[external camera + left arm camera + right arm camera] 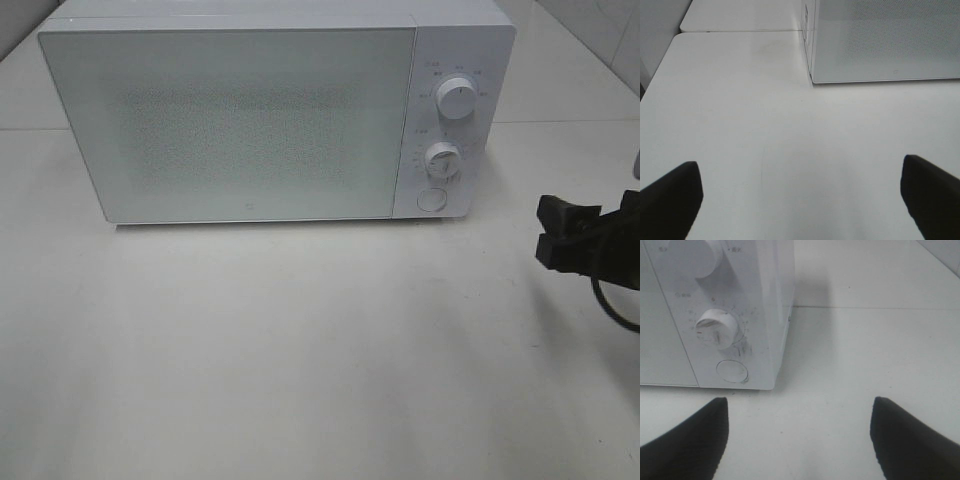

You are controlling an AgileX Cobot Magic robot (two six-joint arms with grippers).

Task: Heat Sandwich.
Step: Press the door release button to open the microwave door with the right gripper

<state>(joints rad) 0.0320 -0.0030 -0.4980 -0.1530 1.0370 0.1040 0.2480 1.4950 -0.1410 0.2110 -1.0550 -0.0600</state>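
Observation:
A white microwave (240, 115) stands at the back of the white table with its door shut; its corner shows in the left wrist view (880, 40). Its control panel has an upper knob (457, 101), a lower knob (441, 159) and a round door button (432, 199); the lower knob (716, 328) and button (732, 371) also show in the right wrist view. The sandwich is hidden or out of view. My right gripper (565, 233) is open and empty, to the right of the microwave. My left gripper (800, 200) is open and empty over bare table, outside the exterior view.
The white table (300, 350) spreads in front of the microwave. A second table surface lies behind it (740, 20). A black cable (610, 300) hangs from the right arm at the right edge.

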